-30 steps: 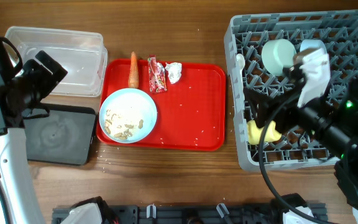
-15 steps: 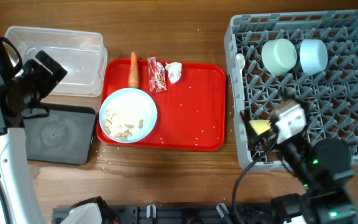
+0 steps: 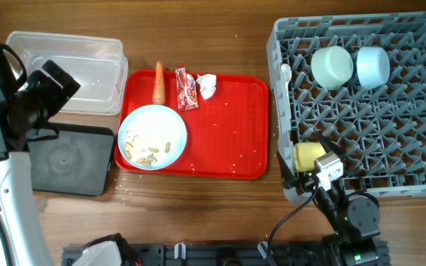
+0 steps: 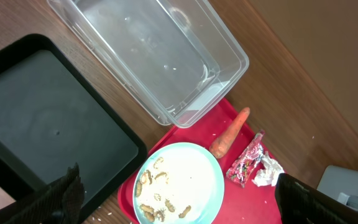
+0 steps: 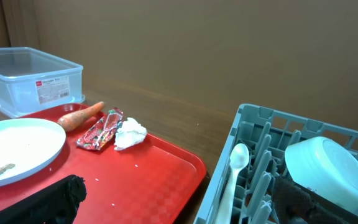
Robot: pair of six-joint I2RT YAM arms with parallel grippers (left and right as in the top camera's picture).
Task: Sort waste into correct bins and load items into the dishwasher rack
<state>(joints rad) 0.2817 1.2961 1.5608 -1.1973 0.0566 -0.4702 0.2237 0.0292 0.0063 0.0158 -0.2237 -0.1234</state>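
Our left gripper (image 4: pixel 180 196) hangs spread and empty; we judge the carrot (image 4: pixel 230 131) light, firm, best pinched across its thick middle.

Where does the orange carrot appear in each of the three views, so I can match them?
Overhead: carrot at the red tray's upper left edge.
Left wrist: carrot right of centre, below the clear tub's corner.
Right wrist: carrot at left, middle height.
Shared landmark: the red wrapper lying right beside it.

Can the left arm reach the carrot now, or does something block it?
Probably yes. The carrot lies uncovered on the red tray's edge, with the wrapper beside it and the plate close by.
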